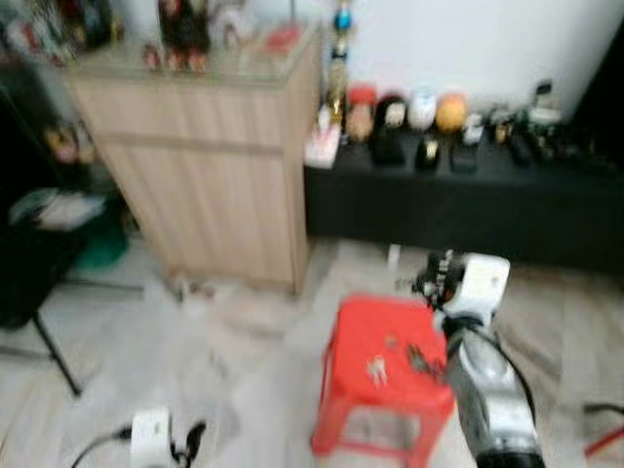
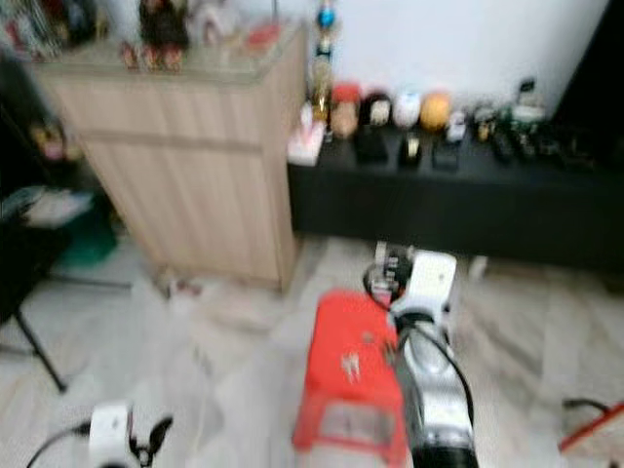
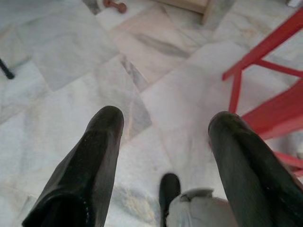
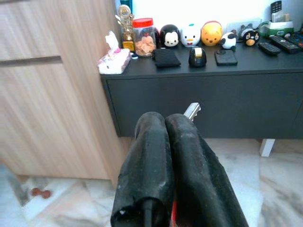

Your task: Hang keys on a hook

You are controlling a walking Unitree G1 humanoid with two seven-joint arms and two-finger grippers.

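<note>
Marble floor (image 1: 244, 390), blurred. Left end effector (image 3: 163, 127) low, fingers apart, idle. Red stool (image 1: 385, 375) bearing keys (image 1: 376, 369). Right end effector (image 4: 165, 124) above, fingers clamped on silver key tip (image 4: 191, 110), likely lifted for hanging. Black table (image 1: 458, 200), wood cabinet (image 1: 214, 166) beyond; hook unseen.

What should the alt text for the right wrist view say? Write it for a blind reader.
The right gripper, jaws shut, pinches what looks like a silver key whose tip pokes out. Beyond it stands a low black cabinet topped with toy figurines, beside a wooden cupboard.
</note>
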